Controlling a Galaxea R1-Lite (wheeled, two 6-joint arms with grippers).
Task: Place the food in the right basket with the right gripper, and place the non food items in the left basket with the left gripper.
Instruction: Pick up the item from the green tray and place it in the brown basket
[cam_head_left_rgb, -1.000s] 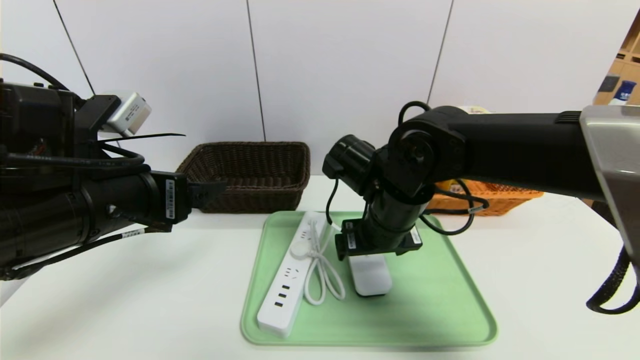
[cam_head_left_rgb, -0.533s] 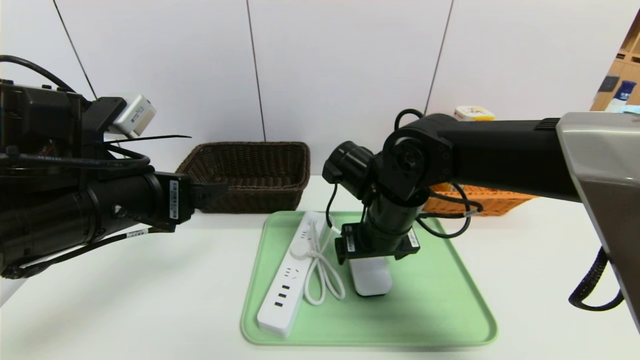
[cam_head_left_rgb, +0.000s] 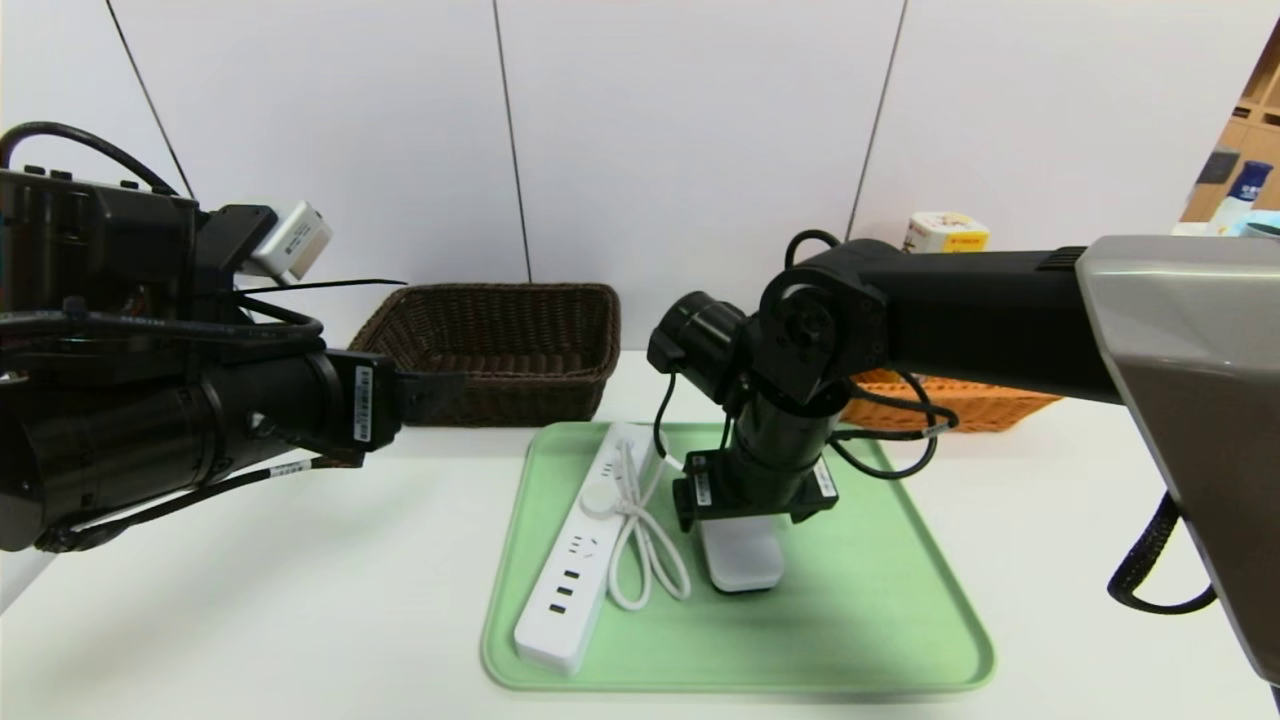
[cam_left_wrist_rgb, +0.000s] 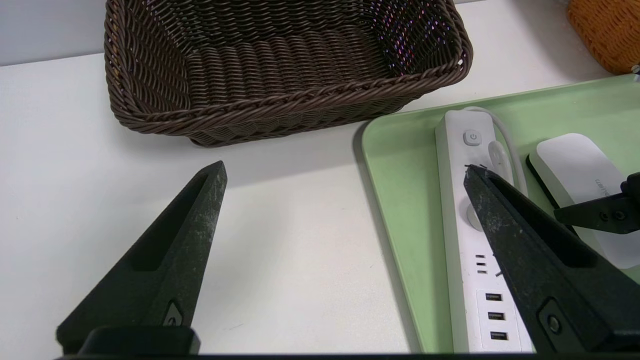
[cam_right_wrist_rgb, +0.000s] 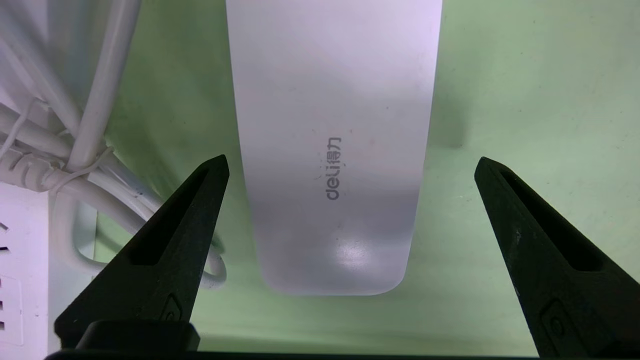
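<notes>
Tools (cam_right_wrist_rgb: 352, 159), two, both open, right above one white device (cam_right_wrist_rgb: 335, 150)

Right gripper (cam_right_wrist_rgb: 352, 159): jaws wide, clear gap both sides of the white device (cam_right_wrist_rgb: 335, 150). Looped cord (cam_right_wrist_rgb: 95, 110) crowds one finger (tight there). Right arm (cam_head_left_rgb: 960, 310) blocks the overhead path to the orange basket (cam_head_left_rgb: 985, 400).

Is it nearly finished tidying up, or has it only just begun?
Partly done, I'd say: the food carton shows by the orange basket. Nothing is gripped; the open right gripper hovers over the white device. That device and the power strip remain on the tray, outside the dark basket.
</notes>
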